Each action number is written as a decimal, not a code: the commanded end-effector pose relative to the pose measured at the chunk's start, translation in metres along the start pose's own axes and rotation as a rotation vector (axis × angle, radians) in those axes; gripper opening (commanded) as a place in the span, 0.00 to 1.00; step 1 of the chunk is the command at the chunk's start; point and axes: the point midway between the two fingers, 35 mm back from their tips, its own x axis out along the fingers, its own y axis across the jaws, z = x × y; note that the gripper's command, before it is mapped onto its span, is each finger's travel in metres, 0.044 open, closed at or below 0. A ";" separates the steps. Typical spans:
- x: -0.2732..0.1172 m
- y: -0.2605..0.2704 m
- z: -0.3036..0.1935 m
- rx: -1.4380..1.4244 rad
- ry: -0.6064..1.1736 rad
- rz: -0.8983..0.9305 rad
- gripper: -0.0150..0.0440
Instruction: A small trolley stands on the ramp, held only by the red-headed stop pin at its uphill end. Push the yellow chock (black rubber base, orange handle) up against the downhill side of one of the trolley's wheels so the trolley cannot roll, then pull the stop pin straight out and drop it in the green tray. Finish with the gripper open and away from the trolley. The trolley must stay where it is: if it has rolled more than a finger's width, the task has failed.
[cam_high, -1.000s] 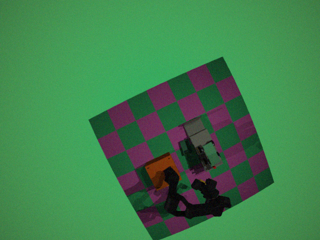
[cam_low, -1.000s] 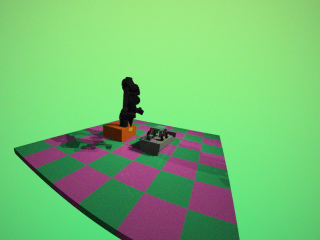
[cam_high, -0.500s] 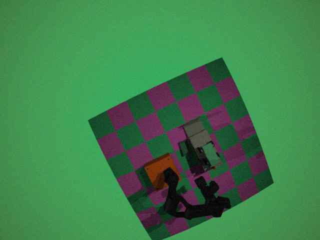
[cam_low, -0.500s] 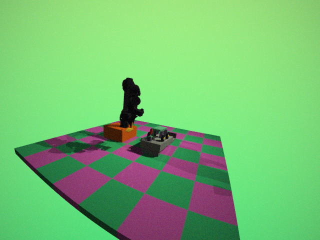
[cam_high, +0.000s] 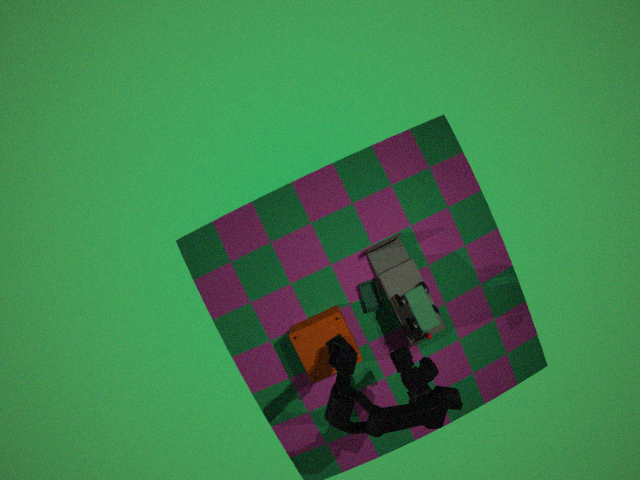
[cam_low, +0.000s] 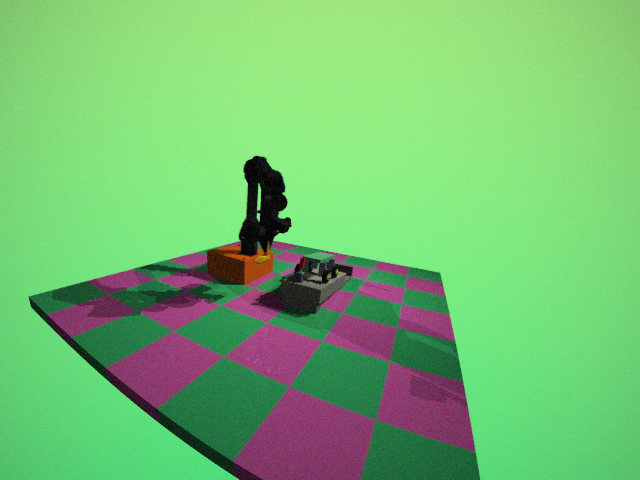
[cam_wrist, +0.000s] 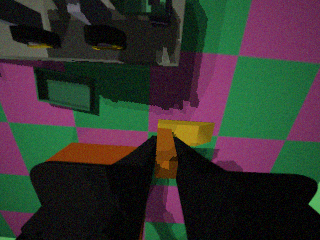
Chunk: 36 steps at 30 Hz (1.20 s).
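Wrist view: chock (cam_low: 262, 259) (cam_wrist: 192, 134) is held between the jaws. Ahead of them, trolley (cam_high: 423, 310) (cam_low: 318, 255) (cam_wrist: 105, 36) is carried on ramp (cam_high: 387, 258) (cam_low: 302, 298) (cam_wrist: 135, 52); tray (cam_high: 361, 297) (cam_wrist: 95, 100) is placed ahead-left; arm's base block (cam_high: 310, 341) (cam_low: 222, 263) (cam_wrist: 95, 153) is seen left.

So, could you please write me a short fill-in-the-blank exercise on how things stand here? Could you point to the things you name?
1. The claw (cam_high: 400, 353) (cam_low: 267, 250) (cam_wrist: 164, 140) is closed on the orange ____ of the chock.
2. The trolley (cam_high: 423, 308) (cam_low: 317, 256) stands on the grey ____.
3. The stop pin's head (cam_high: 428, 335) (cam_low: 302, 263), at the trolley's end, is coloured ____.
4. The tray (cam_high: 368, 297) (cam_wrist: 68, 93) beside the ramp is coloured ____.

Missing words, in order: handle; ramp; red; green.
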 end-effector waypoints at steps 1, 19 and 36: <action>0.001 0.016 0.004 0.002 -0.002 0.001 0.25; 0.005 0.079 0.020 0.002 -0.004 0.008 0.25; 0.009 0.139 0.034 0.002 -0.006 0.014 0.25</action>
